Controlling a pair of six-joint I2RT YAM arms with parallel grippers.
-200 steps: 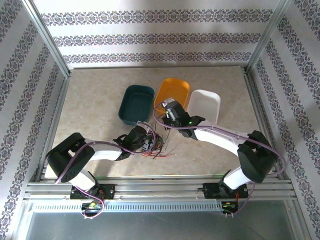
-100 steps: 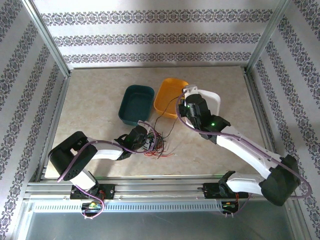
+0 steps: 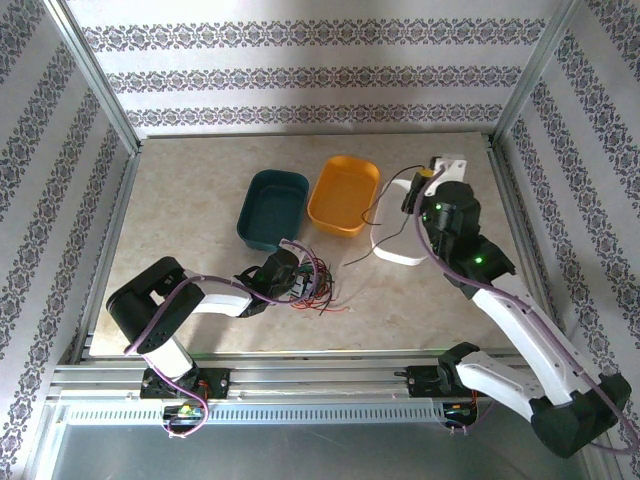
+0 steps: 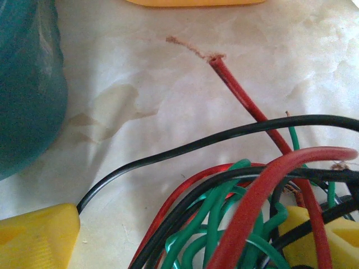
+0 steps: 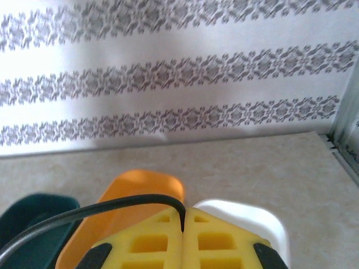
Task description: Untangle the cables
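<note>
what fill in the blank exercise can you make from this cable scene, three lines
1. The cable pinched in the right claw is coloured ____.
2. The middle tray of the three is ____.
3. The left claw sits open around a tangle of red, black and ____ wires.

Missing words: black; orange; green.

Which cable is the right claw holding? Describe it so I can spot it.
Start at the white tray, rightmost of three. Above it the right claw pinches one black cable that is clear of the tangle. Unlike the wires heaped there, it hangs in the air.
</note>
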